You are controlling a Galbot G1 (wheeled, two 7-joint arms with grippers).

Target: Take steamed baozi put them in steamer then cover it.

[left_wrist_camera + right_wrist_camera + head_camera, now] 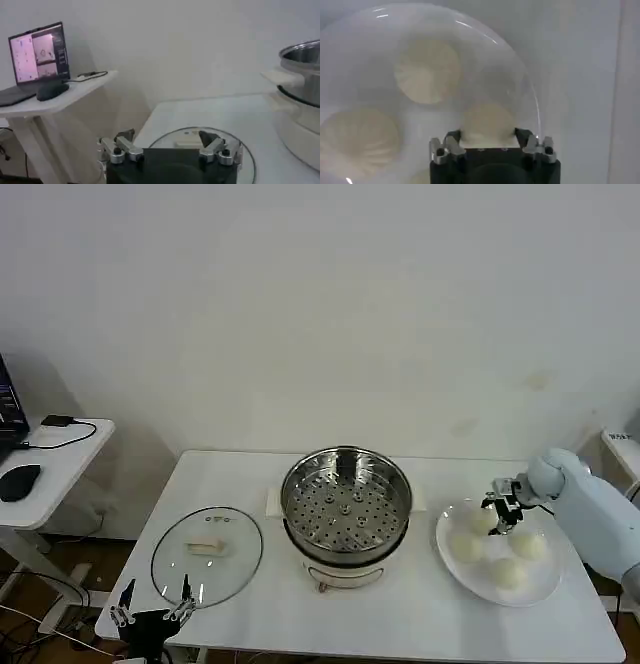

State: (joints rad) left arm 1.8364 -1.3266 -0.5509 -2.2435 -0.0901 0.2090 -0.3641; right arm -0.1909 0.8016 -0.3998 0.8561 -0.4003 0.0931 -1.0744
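Several cream-white baozi lie on a white plate (452,569) at the table's right. My right gripper (503,509) is down at the plate's far side, its fingers closed against both sides of one baozi (487,122), which sits at plate level. Three more baozi (427,70) (360,140) lie in front of it. The shiny steamer (345,506) stands uncovered at the table's centre, its perforated tray bare. The glass cover (207,552) lies flat on the table at the left. My left gripper (152,604) hovers open at the table's front-left edge, just before the cover (200,142).
A white side desk (50,464) with a mouse and a laptop (37,52) stands left of the table. The steamer's base (295,125) rises right of the cover. Bare tabletop lies between the steamer and the plate.
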